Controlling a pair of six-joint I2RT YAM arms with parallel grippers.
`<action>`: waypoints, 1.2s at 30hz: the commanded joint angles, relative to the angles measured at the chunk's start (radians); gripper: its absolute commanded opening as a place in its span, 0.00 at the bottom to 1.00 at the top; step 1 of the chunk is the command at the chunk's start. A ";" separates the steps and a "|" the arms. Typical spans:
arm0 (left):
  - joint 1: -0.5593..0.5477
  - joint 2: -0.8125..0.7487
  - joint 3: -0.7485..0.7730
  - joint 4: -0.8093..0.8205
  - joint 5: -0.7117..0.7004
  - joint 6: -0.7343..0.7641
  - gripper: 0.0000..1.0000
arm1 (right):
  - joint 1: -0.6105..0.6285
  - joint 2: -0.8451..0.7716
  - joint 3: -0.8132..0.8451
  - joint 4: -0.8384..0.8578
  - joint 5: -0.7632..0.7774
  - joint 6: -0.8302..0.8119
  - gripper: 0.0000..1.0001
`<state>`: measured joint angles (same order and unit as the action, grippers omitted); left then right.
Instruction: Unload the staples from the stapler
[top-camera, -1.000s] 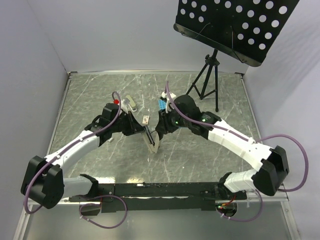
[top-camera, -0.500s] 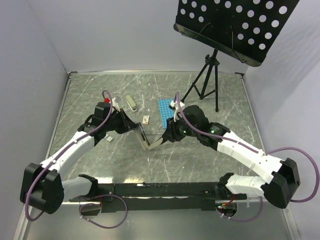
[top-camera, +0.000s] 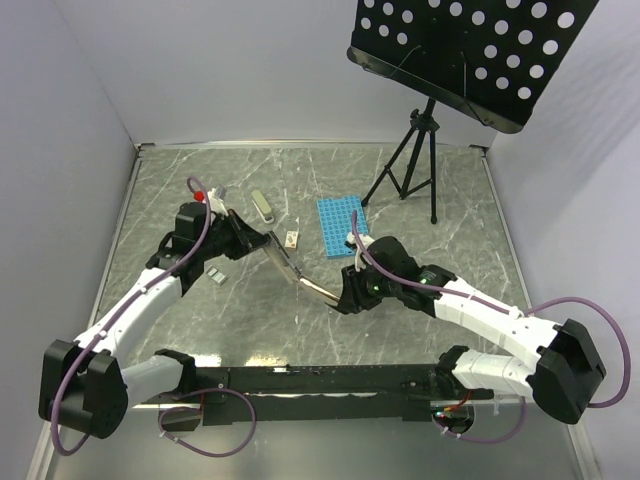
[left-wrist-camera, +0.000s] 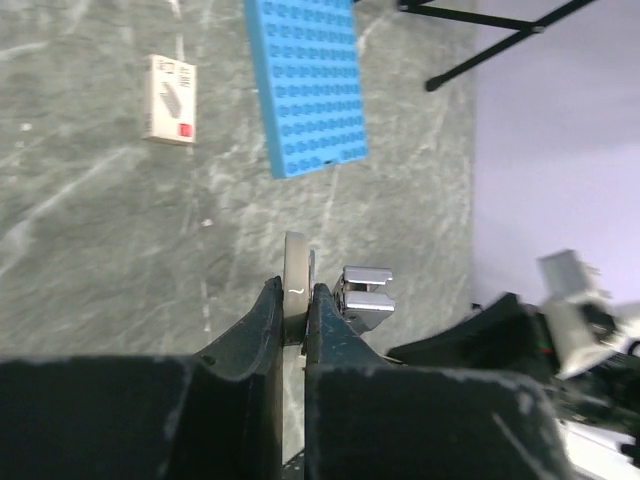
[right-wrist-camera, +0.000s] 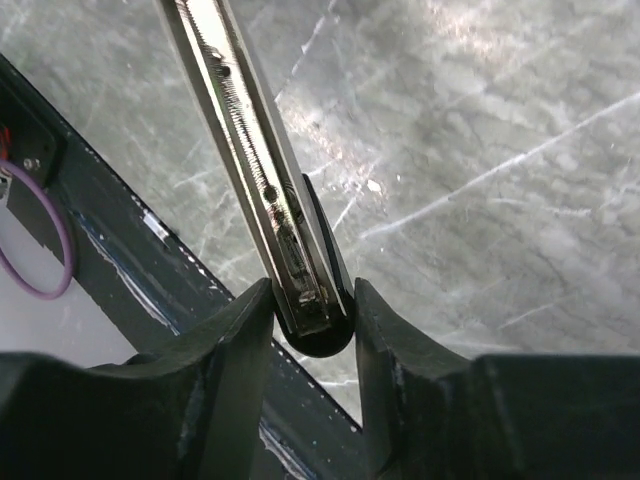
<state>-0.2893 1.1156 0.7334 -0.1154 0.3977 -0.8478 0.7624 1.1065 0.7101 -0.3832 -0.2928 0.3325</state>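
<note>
marble table (top-camera: 450, 200), pale walls (top-camera: 250, 70) | blue rack (top-camera: 337, 226), tan box (top-camera: 291, 238) mid | L & R jaws grip stapler (top-camera: 296, 273) ends

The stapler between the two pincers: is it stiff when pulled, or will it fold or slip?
The stapler will probably fold, not stay stiff: it bends at a joint midway between the left pincer and the right pincer. Its shiny metal channel looks smooth, so it may slip. It seems light, since narrow end grips carry it.
</note>
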 joint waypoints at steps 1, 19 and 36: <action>-0.001 -0.054 -0.005 0.189 0.093 -0.146 0.01 | 0.003 -0.008 -0.005 0.027 -0.005 0.028 0.49; 0.010 -0.115 -0.091 0.388 0.271 -0.178 0.01 | -0.009 -0.114 0.178 0.009 -0.184 -0.042 0.94; 0.010 -0.096 -0.147 0.681 0.466 -0.257 0.01 | -0.193 0.137 0.206 0.359 -0.798 -0.021 0.84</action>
<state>-0.2825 1.0309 0.5850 0.3943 0.8001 -1.0359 0.5766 1.2152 0.8978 -0.1715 -0.9176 0.2966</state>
